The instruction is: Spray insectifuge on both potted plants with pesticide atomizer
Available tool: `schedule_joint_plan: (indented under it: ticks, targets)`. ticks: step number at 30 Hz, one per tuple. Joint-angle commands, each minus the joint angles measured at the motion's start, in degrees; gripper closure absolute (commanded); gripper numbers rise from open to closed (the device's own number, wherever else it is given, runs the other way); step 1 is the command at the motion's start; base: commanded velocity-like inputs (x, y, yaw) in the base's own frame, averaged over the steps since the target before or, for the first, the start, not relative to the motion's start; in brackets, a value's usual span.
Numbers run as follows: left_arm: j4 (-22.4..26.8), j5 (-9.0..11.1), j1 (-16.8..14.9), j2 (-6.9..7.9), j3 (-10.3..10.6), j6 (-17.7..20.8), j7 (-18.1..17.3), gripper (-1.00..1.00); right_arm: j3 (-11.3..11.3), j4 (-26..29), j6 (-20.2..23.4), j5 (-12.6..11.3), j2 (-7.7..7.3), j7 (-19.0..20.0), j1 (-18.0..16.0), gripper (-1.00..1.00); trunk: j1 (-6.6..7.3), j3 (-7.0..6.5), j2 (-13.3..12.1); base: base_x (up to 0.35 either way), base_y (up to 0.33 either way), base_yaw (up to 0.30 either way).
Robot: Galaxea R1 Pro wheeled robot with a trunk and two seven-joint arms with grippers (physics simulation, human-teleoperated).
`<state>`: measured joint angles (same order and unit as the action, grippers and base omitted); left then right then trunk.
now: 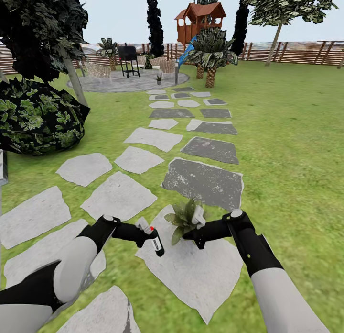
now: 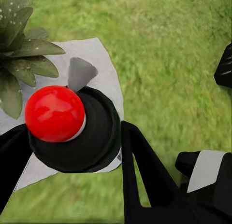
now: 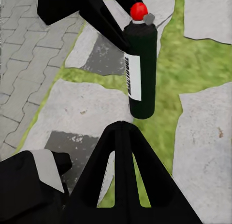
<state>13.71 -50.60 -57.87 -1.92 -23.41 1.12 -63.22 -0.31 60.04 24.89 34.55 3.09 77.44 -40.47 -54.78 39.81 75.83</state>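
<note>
The pesticide atomizer hangs in the air just beside the near potted plant, on the side toward the robot's left arm, its red-capped top uppermost and its base tipped slightly toward the plant. It looks like a rigid, light bottle with a smooth, probably slick wall, so the safest hold is across the upper body just under the spray head, where the fingers cannot slide off and the nozzle stays free. It is unlikely to crush, but a loose pinch could let it swivel. That is where the left gripper has it: its dark fingers close on the bottle near the top, and in the left wrist view the bottle's round black shoulder and red button sit between them.

The bottle is slim and very dark green, almost black, with a white label strip down one side and a small grey piece beside the red cap.

The plant is a low rosette of pointed, pale-speckled green leaves standing on a large pale stepping stone, with lawn all round. The right gripper hovers right at the plant's edge, on the side away from the bottle; I cannot tell whether its jaws are open or closed, and nothing visible lies between them. Far beyond the plant, along the stone path, a second small potted plant stands on the gravel patio.
</note>
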Motion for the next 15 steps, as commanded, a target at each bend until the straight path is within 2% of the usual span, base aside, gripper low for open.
schedule_joint_plan:
  ticks: [1,3,4,5,6,7,8,10,12,14,15]
  targets:
    - [0.09,-0.46,0.02,-0.04,-0.52,0.08,-0.03,1.0,-0.2,0.08,0.6,0.19,-0.01,0.28,0.09,1.0,0.0,0.05,0.03,0.0,0.0,0.0]
    - [0.09,-0.39,0.1,-0.08,-0.55,0.04,0.27,1.0,-1.11,0.16,0.6,0.11,-0.45,0.26,0.25,1.0,0.0,0.05,0.03,0.0,0.0,0.0]
    - [0.09,-0.35,0.09,-0.12,-0.56,0.03,0.3,1.0,-2.19,0.19,0.6,0.1,-1.49,0.26,0.27,1.0,0.0,0.05,0.03,0.0,0.0,0.0]
    - [0.09,-0.31,0.07,-0.14,-0.6,0.06,0.29,1.0,-3.97,0.21,0.6,0.08,-3.32,0.28,0.28,1.0,0.0,0.05,0.03,0.0,0.0,0.0]
    - [0.09,-0.23,0.06,-0.15,-0.71,0.06,0.24,1.0,-8.29,0.27,0.6,0.03,-6.75,0.37,0.29,-1.0,0.0,0.05,0.03,0.0,0.0,0.0]
    - [0.09,-0.19,0.09,-0.12,-0.75,0.07,0.23,1.0,-10.79,0.29,0.6,0.02,-8.04,0.44,0.29,-1.0,0.0,0.05,0.03,0.0,0.0,0.0]
    - [0.09,-0.15,0.17,-0.02,-0.8,0.05,0.22,1.0,-14.95,0.32,0.6,0.04,-9.46,0.52,0.3,-1.0,0.0,0.05,0.03,0.0,0.0,0.0]
    - [0.13,-0.13,0.27,0.28,-0.88,0.03,0.24,1.0,-20.86,0.33,0.6,0.07,-10.97,0.57,0.3,-1.0,0.0,0.05,0.03,0.0,0.0,0.0]
    - [0.53,-0.08,0.36,2.15,-0.92,0.0,0.46,1.0,-29.31,0.34,0.6,0.12,-12.55,0.46,0.3,-1.0,0.0,0.05,0.03,0.0,0.0,0.0]
    - [0.67,-0.05,0.45,3.68,-1.35,-0.07,0.6,1.0,-34.24,0.34,0.6,0.28,-12.93,0.15,0.3,-1.0,0.0,0.05,0.03,0.0,0.0,0.0]
    - [0.71,-0.04,0.68,4.89,-2.32,-0.17,0.67,1.0,-37.61,0.34,0.57,0.35,-13.06,-1.41,0.3,-1.0,0.0,0.05,0.03,0.0,0.0,0.0]
